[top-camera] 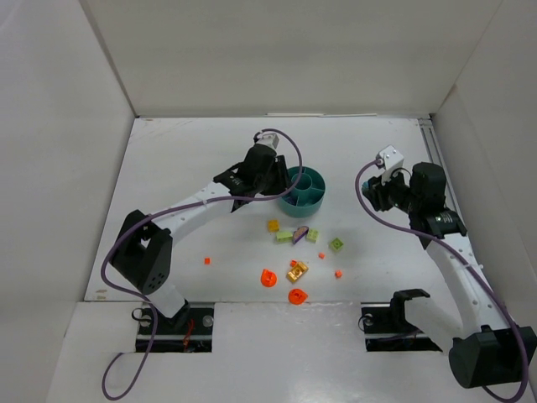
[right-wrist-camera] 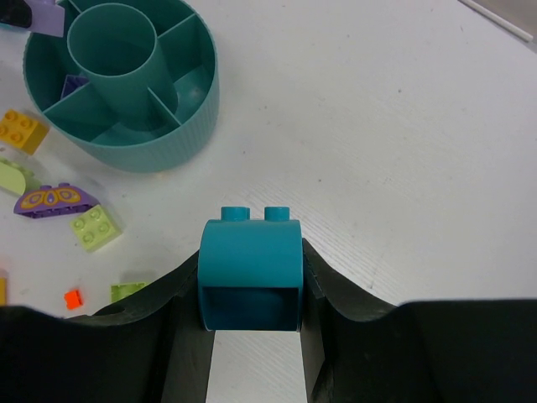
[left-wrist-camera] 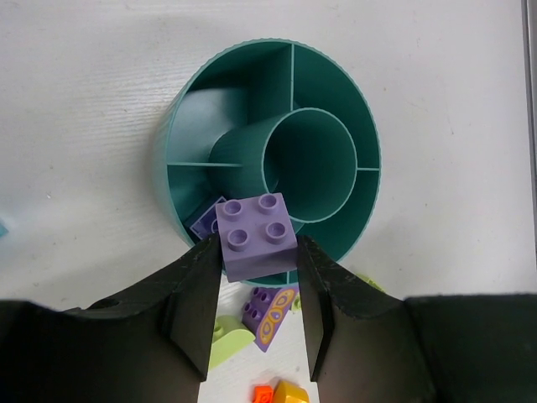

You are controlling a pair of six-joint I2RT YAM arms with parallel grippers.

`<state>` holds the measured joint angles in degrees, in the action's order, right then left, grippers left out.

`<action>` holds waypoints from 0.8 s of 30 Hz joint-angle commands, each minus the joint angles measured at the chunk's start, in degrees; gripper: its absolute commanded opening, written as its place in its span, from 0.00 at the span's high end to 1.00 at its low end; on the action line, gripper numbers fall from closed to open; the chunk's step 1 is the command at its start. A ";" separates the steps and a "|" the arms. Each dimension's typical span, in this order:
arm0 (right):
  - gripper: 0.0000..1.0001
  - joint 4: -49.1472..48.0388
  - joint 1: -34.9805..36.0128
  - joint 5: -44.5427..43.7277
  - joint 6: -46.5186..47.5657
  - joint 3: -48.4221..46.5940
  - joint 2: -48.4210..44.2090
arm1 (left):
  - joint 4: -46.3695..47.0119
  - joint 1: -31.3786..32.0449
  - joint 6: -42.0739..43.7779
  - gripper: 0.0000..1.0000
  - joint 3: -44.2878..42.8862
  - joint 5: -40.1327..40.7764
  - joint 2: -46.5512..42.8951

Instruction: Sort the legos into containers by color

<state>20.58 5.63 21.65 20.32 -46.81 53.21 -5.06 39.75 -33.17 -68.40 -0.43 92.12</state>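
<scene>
Letting go of a purple brick (left-wrist-camera: 256, 235), the left gripper (left-wrist-camera: 256, 252) is hanging over the teal dish (left-wrist-camera: 180, 126) section holding another purple piece (left-wrist-camera: 204, 222) and should be releasing clear of its dividers, while the right gripper (right-wrist-camera: 252, 290) is clamping a turquoise piece (right-wrist-camera: 250, 252) nearby.

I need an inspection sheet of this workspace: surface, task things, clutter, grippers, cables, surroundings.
Surface: white table, loose pieces lying on it.
Job's things: teal dish holds one purple piece in an outer section; yellow brick, lime green brick, gold brick, orange round piece outside.
Clutter: nothing seen.
Grippers: left gripper letting go of purple brick at the dish rim; right gripper shut on turquoise brick, apart from the dish.
Cables: purple cable along each arm.
Surroundings: white walls around.
</scene>
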 commanded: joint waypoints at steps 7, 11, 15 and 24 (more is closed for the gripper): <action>0.98 -1.07 -0.27 1.29 1.13 -0.65 -2.15 | 1.81 0.16 1.26 0.49 -0.07 -1.33 -0.80; 0.97 -1.07 -0.27 1.29 1.13 -0.65 -2.67 | 1.81 0.16 1.79 0.44 -0.07 -1.33 -1.41; 0.94 -3.08 -0.27 8.04 2.44 0.58 -2.76 | 1.81 0.16 2.32 0.32 0.63 -0.72 -3.43; 0.94 -10.99 14.31 4.38 -0.01 -1.62 6.98 | 1.81 0.16 1.79 0.00 7.92 5.34 -15.11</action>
<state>15.35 15.42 28.21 21.39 -46.04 57.71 -4.97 39.75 -31.68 -62.41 1.58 83.02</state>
